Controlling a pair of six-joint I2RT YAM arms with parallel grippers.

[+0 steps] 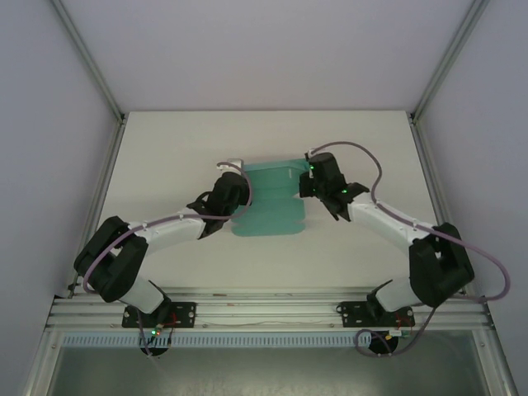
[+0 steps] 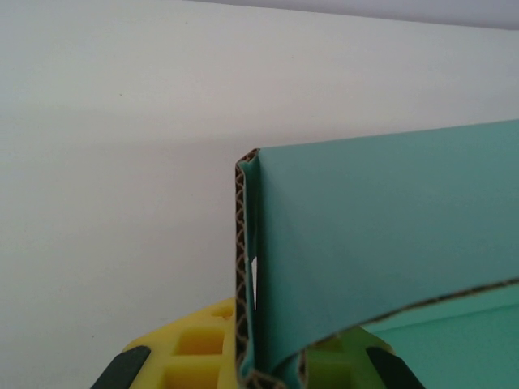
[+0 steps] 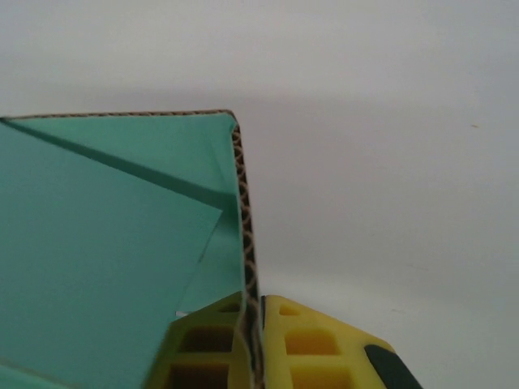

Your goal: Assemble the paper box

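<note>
Top external: left gripper [image 1: 245,191] and right gripper [image 1: 307,178] each clamped on opposite walls of box [image 1: 269,210], seemingly half-folded.

Left pincer [image 2: 258,366] clamps paper box [image 2: 373,243] folded corrugated edge.

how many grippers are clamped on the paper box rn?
2. The left gripper pinches the upright corrugated wall on the left side of the paper box; the right gripper pinches the upright wall on its right side.
</note>
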